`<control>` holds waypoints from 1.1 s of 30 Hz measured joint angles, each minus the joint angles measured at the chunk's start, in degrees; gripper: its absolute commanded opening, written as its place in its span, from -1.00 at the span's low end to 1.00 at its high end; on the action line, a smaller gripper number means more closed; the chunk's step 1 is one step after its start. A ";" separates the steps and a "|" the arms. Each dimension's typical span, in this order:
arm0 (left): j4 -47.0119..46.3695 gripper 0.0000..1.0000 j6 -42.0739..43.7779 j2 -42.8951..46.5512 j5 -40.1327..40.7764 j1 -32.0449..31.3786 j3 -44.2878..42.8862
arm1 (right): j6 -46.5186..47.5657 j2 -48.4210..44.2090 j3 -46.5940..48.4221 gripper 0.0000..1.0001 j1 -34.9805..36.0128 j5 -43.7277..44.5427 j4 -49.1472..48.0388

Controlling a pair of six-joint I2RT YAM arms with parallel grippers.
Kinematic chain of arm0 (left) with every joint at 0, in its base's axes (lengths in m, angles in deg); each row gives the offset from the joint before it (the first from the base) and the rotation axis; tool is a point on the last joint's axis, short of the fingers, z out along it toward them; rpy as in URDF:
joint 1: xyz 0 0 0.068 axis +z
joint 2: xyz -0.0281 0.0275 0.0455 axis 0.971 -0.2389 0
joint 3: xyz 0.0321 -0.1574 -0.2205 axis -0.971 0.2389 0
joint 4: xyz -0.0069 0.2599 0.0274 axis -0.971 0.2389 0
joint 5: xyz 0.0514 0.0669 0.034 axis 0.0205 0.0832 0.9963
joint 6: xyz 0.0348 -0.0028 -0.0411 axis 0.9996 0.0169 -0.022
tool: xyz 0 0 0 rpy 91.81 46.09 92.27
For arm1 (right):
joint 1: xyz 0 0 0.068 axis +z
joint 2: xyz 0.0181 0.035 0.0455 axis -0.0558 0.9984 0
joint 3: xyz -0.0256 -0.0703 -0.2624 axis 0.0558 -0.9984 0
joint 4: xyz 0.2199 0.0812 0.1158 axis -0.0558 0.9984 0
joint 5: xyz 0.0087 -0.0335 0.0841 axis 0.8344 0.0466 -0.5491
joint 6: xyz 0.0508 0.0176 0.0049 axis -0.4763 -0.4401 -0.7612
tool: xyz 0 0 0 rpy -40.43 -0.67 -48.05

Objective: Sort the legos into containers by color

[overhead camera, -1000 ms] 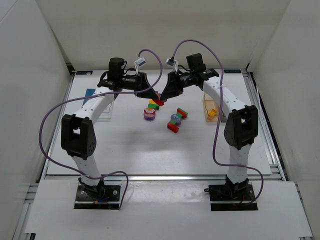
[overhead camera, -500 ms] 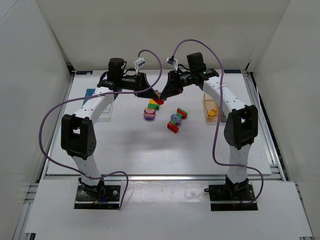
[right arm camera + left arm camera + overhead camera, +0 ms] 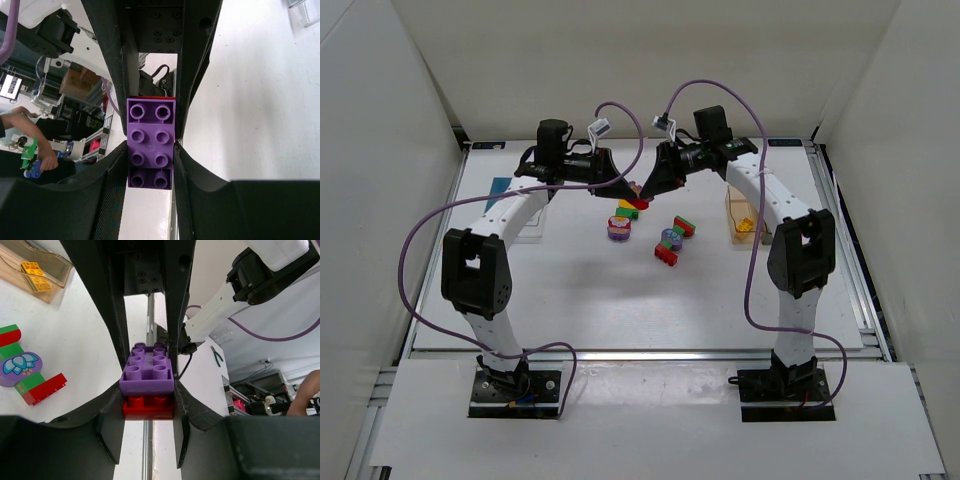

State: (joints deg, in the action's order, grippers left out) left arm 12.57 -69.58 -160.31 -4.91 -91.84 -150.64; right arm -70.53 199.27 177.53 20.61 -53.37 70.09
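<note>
Left claw [image 3: 148, 410] and right claw [image 3: 150, 170] meet nose to nose above the far middle of the surface [image 3: 620, 300], both clenched on one purple-and-red stack [image 3: 148, 375]. Loose legos [image 3: 670, 240] lie just below and to the right. The amber bin [image 3: 742, 222] holds yellow bricks [image 3: 36, 276].

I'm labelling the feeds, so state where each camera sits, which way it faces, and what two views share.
Top external: above and behind the bases, looking down on the table; left arm and right arm show whole.
Left wrist: on the left arm, looking along the left gripper at the purple-on-red brick stack; its fingers frame it.
Right wrist: on the right arm, looking along the right gripper at the same stack; its fingers frame it.
Shared: both wrist views show that stack.
</note>
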 measured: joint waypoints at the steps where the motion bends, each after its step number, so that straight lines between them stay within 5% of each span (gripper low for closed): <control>1: -0.07 -0.77 0.31 0.09 0.33 -0.02 0.28 | 0.04 0.00 0.00 -1.00 -0.20 0.15 0.02; 21: 1.66 -0.80 5.97 1.25 5.57 -2.32 3.37 | 3.87 -1.46 -1.33 -1.00 -5.05 0.87 3.02; 25: 2.05 -0.80 6.60 1.25 5.57 -2.43 3.32 | 3.96 -1.66 -1.49 -0.16 -5.14 0.87 3.08; 33: 8.17 -0.80 8.02 1.22 1.92 -0.96 2.97 | 5.64 -2.49 -1.46 0.15 -11.50 2.21 3.78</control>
State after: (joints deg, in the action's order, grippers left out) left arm 20.75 -61.56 -159.08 -2.99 -92.80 -147.67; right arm -64.90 196.78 176.07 9.12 -51.17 73.87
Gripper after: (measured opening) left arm 0.473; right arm 0.536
